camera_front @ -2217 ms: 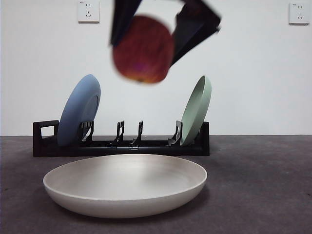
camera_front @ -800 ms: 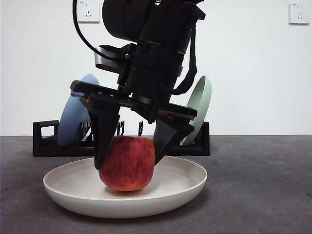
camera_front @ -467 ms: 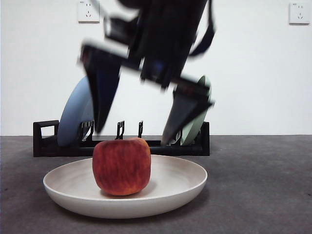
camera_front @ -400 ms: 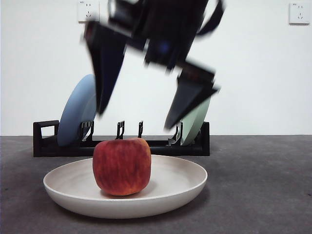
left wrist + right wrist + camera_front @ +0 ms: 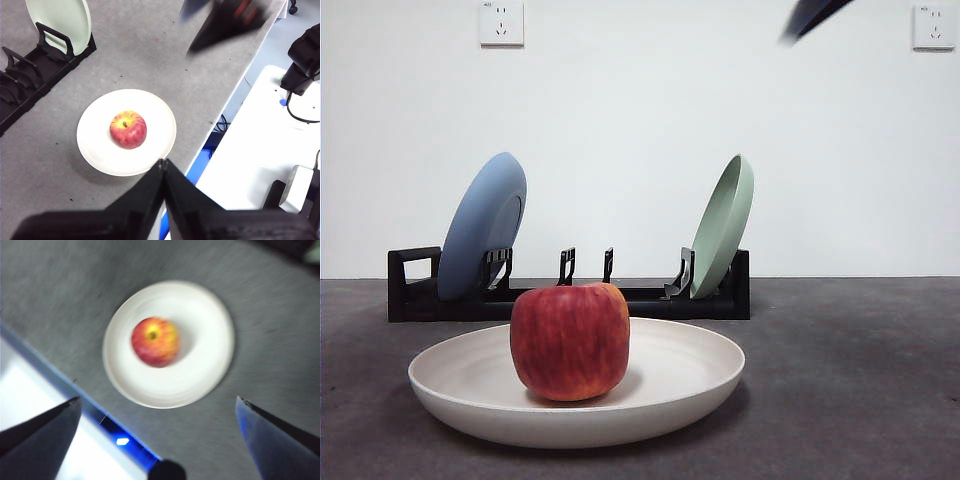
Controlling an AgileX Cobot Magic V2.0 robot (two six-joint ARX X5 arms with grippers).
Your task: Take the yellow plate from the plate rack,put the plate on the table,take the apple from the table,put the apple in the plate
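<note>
The red apple (image 5: pixel 570 340) stands upright in the middle of the cream-coloured yellow plate (image 5: pixel 705 385), which lies flat on the dark grey table (image 5: pixel 860 380). My right gripper (image 5: pixel 157 400) hangs high above them, open wide and empty, and it looks down on the apple (image 5: pixel 155 341) and plate (image 5: pixel 205 360). In the front view it shows only as a black tip (image 5: pixel 815 14) at the top right. My left gripper (image 5: pixel 163 162) is shut and empty, held high off to the side of the plate (image 5: pixel 97 150) and apple (image 5: pixel 128 130).
The black plate rack (image 5: pixel 570 296) stands behind the plate, with a blue plate (image 5: pixel 485 225) at its left end and a pale green plate (image 5: pixel 725 225) at its right. The table's edge (image 5: pixel 220 107) runs close to the plate.
The right gripper opened, let go of the apple in the plate and rose up out of the front view. The apple stays in the plate.
</note>
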